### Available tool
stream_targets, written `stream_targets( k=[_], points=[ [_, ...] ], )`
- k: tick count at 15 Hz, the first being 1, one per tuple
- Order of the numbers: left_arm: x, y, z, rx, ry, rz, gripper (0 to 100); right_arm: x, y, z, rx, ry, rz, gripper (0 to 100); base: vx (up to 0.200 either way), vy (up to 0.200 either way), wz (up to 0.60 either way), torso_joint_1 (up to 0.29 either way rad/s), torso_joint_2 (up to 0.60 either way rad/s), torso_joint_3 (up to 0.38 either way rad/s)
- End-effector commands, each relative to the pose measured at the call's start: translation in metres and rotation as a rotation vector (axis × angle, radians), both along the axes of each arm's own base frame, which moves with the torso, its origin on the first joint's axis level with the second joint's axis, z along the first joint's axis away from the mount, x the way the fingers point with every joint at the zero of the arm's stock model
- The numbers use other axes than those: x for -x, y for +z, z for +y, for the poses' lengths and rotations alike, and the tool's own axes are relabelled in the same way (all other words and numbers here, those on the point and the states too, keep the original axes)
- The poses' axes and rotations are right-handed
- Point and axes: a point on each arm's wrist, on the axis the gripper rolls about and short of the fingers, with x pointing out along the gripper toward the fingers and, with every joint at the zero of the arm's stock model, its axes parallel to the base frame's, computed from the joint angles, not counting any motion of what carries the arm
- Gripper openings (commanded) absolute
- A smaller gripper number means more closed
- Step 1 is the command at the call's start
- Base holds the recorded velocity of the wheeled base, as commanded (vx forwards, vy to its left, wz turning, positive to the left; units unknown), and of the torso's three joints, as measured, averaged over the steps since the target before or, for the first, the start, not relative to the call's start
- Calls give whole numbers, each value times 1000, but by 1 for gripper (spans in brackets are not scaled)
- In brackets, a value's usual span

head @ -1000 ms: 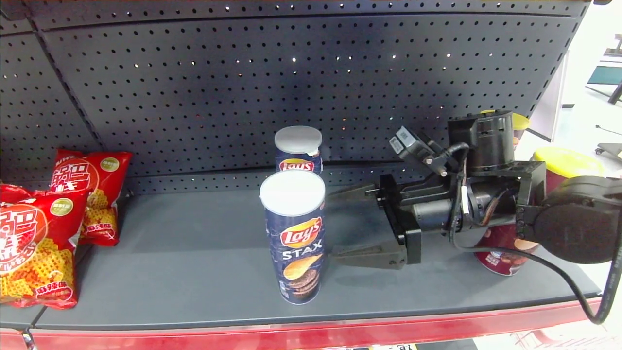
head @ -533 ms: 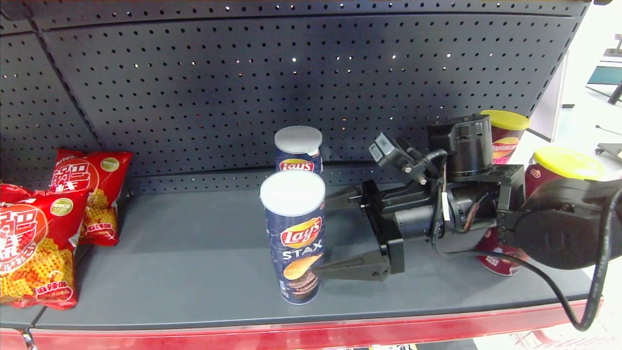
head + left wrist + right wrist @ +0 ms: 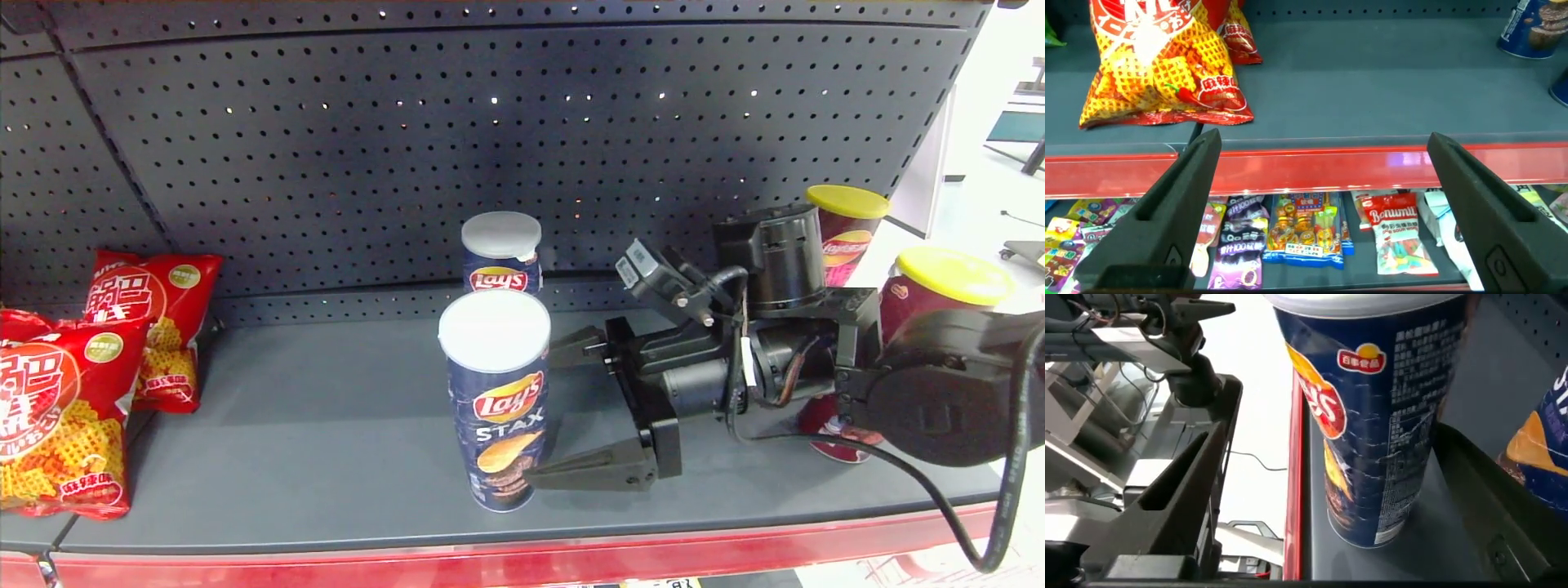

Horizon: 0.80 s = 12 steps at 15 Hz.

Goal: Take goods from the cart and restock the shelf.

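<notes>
Straddling the front blue can (image 3: 494,400) w/o clamping it: R claw (image 3: 540,418) lies sideways low over the shelf (image 3: 326,425), fingers spread wide. One tip is behind the can, the other just beside its base on the aisle side; contact there can't be told. The can stands upright at the claw's tips, white lid, label w/ a red-and-yellow round logo, white block lettering under it & a pic of chips. Rear blue can (image 3: 500,249), same logo, stands beyond the far finger, against the pegboard (image 3: 571,122). Near maroon can (image 3: 951,282) & far maroon can (image 3: 845,220), both yellow-lidded, stand back by the claw's wrist. Red snack bags (image 3: 61,416), w/ white characters & lattice crisps pictured, lie well past the blue cans, far from the claw. L claw (image 3: 1324,139) is spread wide too, facing the shelf's red edge (image 3: 1306,159); candy packets (image 3: 1306,237) sit on the tier under that edge.
</notes>
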Motion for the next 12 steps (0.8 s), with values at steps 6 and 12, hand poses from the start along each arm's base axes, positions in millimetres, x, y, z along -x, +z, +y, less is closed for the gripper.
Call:
stream_targets(
  k=[6,12],
  points=[
    [0,0,0,0,0,2,100,4,-5,-4,13,-4,16,100,0,0,0,0,0,0],
    [0,0,0,1,0,2,100,2,-10,-6,26,-14,30,100,0,0,0,0,0,0]
  ],
)
